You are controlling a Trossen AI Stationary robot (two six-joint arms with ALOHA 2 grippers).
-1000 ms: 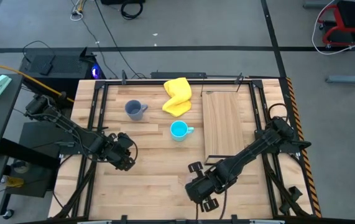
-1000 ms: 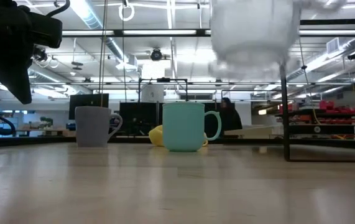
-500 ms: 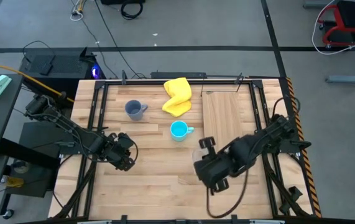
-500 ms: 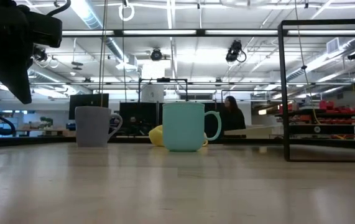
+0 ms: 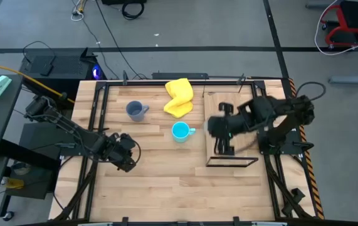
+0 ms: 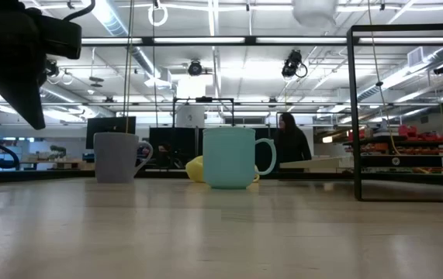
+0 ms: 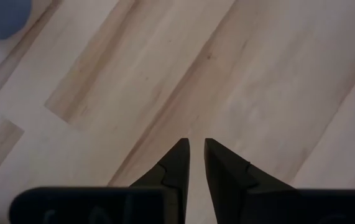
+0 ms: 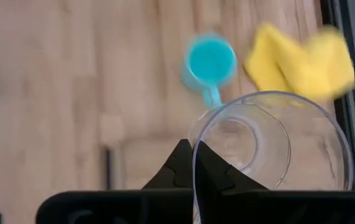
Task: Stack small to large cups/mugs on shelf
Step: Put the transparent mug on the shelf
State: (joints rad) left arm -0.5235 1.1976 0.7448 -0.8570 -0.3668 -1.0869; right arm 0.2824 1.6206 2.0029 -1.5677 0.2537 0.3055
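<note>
The right gripper (image 8: 194, 163) is carrying the clear glass cup (image 8: 273, 142), its fingers pinching the rim, and is hovering above the shelf (image 5: 219, 110) at the table's (image 5: 147, 188) right. Next it likely needs lowering and releasing upright on the board. The cyan mug (image 5: 180, 131) and grey-blue mug (image 5: 135, 110) are waiting left of the shelf. The left gripper (image 7: 195, 163) is idling near-left, fingers almost closed, holding nothing.

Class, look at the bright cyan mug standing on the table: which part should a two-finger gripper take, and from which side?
Grip the cyan mug by its rim wall from above, probably opposite the handle. It stands upright, mouth open, and its handle points toward the shelf.
</note>
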